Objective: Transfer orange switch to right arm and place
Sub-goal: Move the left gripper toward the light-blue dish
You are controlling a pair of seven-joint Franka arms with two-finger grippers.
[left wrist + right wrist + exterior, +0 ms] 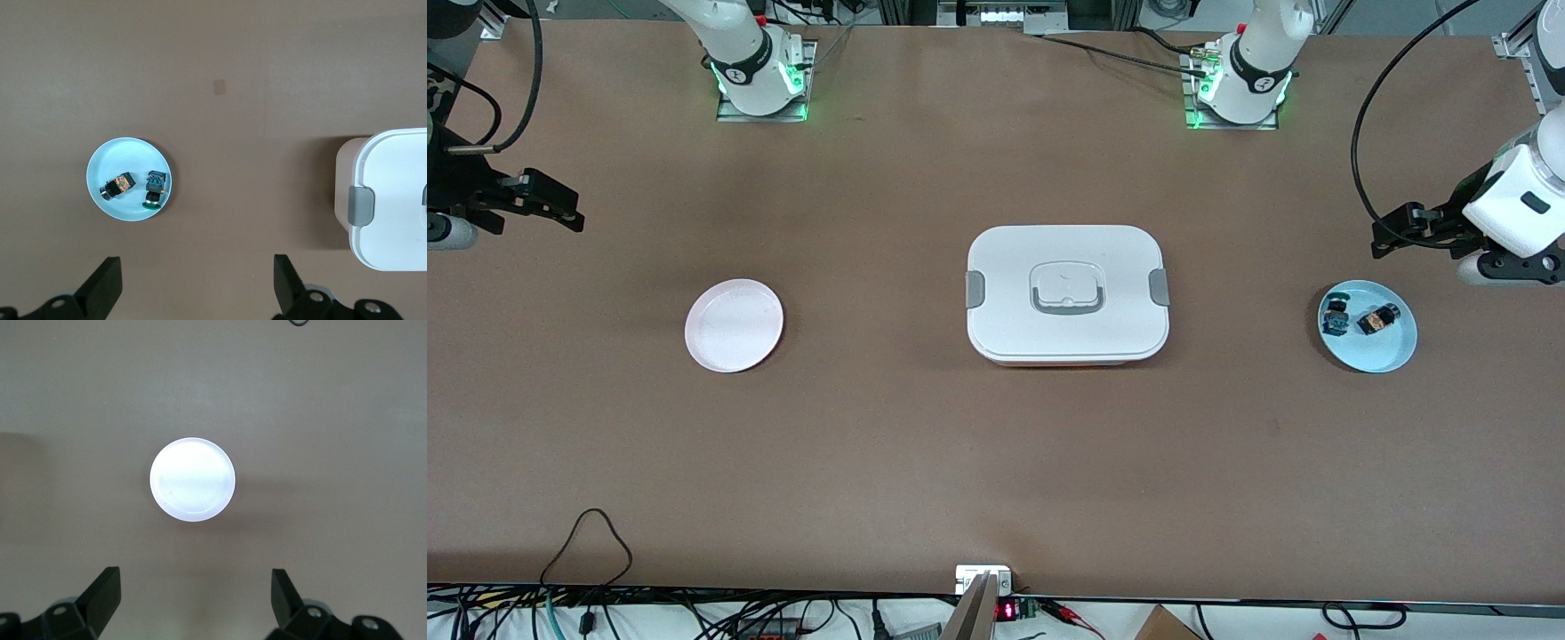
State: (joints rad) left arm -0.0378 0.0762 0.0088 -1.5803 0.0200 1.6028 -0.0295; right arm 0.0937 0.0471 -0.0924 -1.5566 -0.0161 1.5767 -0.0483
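The orange switch (1378, 318) lies on its side in a light blue plate (1380, 353) at the left arm's end of the table. It lies beside a small black switch with blue-green parts (1336, 316). Both also show in the left wrist view, the orange switch (117, 187) and the blue-green one (155, 189) on the plate (127, 157). My left gripper (1392, 233) is open and empty, up over the table just beside that plate (197, 287). My right gripper (560, 206) is open and empty, over the table near a pink plate (195, 597).
An empty pale pink plate (734, 324) sits toward the right arm's end and also shows in the right wrist view (192, 480). A white lidded box with grey latches (1067, 293) stands in the table's middle and shows in the left wrist view (390, 200). Cables run along the front edge.
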